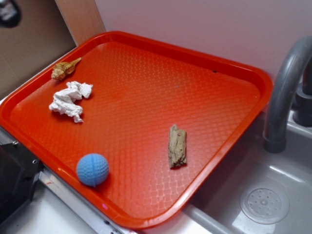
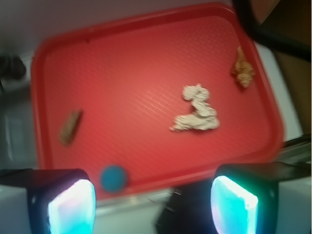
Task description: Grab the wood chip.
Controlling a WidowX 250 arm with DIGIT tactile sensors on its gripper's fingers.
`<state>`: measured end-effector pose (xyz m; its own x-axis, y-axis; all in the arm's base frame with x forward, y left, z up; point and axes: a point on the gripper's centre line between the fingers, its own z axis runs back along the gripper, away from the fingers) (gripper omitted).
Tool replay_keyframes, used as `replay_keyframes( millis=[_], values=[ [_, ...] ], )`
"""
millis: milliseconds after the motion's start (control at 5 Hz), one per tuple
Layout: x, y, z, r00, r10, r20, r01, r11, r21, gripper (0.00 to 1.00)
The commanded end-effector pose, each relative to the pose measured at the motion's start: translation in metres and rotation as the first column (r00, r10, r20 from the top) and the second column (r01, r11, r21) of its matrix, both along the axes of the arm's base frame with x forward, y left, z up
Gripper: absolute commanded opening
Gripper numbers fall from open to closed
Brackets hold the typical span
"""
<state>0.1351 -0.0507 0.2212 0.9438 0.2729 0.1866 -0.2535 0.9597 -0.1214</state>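
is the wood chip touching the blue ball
Apart. The exterior view shows the wood chip lying well to the right of the blue ball, with bare red tray between them. The wrist view shows the same gap.

No legible text, label, brand, number or sign appears in either view. The tray (image 1: 243, 73) bears only an embossed diamond pattern — no lettering. The dark shape at the top left corner of the exterior view shows pale marks, too blurred to read. The wrist view is soft throughout — nothing on it resolves into characters.
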Motion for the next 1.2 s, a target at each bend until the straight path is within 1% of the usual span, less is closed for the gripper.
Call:
replay_keyframes(
  millis=[0,200,400,600,800,1000],
  values=[
    [0.038,-0.053,-0.04,0.992,0.124,0.03,-0.122,0.991,-0.062,1.0],
    [0.056,-0.073,-0.066,0.987,0.16,0.0,-0.16,0.987,-0.036,1.0],
    [0.068,-0.089,-0.09,0.985,0.168,-0.037,-0.17,0.982,-0.076,1.0],
    [0.078,-0.109,-0.117,0.988,0.129,-0.09,-0.135,0.989,-0.066,1.0],
    [0.086,-0.128,-0.142,0.99,0.069,-0.122,-0.075,0.996,-0.044,1.0],
    [0.092,-0.138,-0.159,0.986,0.054,-0.156,-0.06,0.998,-0.035,1.0]
  ],
)
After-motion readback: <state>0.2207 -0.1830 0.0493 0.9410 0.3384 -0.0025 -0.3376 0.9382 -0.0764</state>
